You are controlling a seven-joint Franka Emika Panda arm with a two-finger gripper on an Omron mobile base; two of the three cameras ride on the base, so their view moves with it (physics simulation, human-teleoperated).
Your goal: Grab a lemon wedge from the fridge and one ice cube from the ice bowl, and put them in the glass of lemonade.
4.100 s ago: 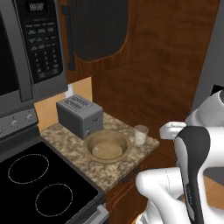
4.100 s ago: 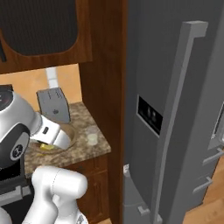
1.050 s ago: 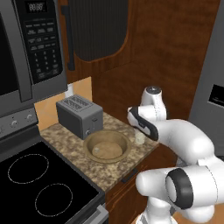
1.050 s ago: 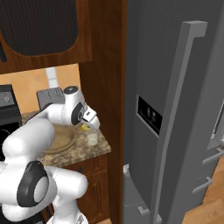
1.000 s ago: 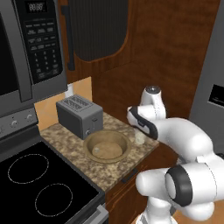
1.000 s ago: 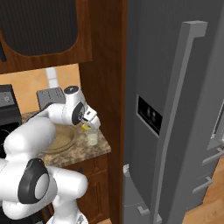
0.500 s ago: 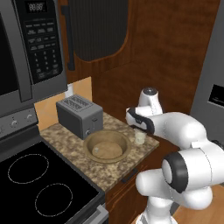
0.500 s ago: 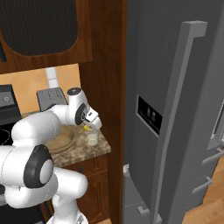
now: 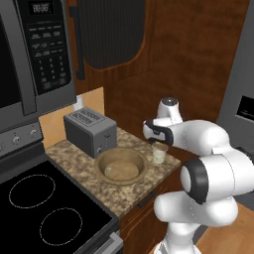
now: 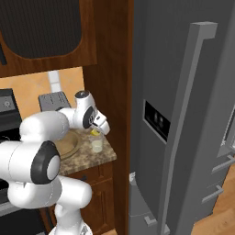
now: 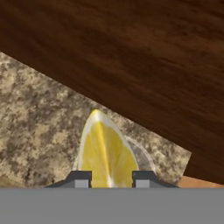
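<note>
Gripper: the two-finger dark-tipped gripper is clamped on the small bright-yellow crescent lemon wedge, one fingertip on each flank, pale flesh side facing the hand camera.
Wedge position: directly above the small clear tumbler of pale lemonade; in the right base view the yellow wedge sits just over the tumbler's rim. Whether it touches the rim cannot be told.
Landmark: the tumbler stands on the speckled brown granite counter, near its right edge.
Step in hand (judgement): release of the wedge into the lemonade.
Doing it well (judgement): centre the wedge's point over the tumbler mouth, lower until the tip is inside the rim, then part the fingers; the mouth looks barely wider than the wedge, so an off-centre drop could land it on the counter.
Risk: the tumbler is light and near the counter edge; avoid nudging it.
Beside the tumbler: the wide shallow tan wooden ice bowl, just left of it.
Behind the bowl: a grey two-slot toaster.
Remaining (judgement): the ice cube.
</note>
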